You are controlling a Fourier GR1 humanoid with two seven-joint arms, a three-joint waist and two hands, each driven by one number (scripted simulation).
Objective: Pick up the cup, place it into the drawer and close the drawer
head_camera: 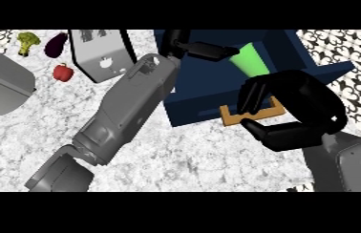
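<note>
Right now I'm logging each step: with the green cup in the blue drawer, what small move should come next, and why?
Probably draw the left hand clear, then push the drawer shut. The cup lies tipped in the open drawer, the left hand open beside it, so it looks already set down inside. The right hand, fingers curled, sits by the drawer's orange handle, seemingly placed to push it shut afterward.

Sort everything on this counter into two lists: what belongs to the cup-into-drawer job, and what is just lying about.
Belongs to the job:
green cup, lying in the drawer
dark blue drawer, open, with its tan handle
left robot hand, open beside the cup
right robot hand, at the handle

Just lying about:
broccoli
eggplant
red pepper
grey toaster
grey pot at the view's left edge
</note>
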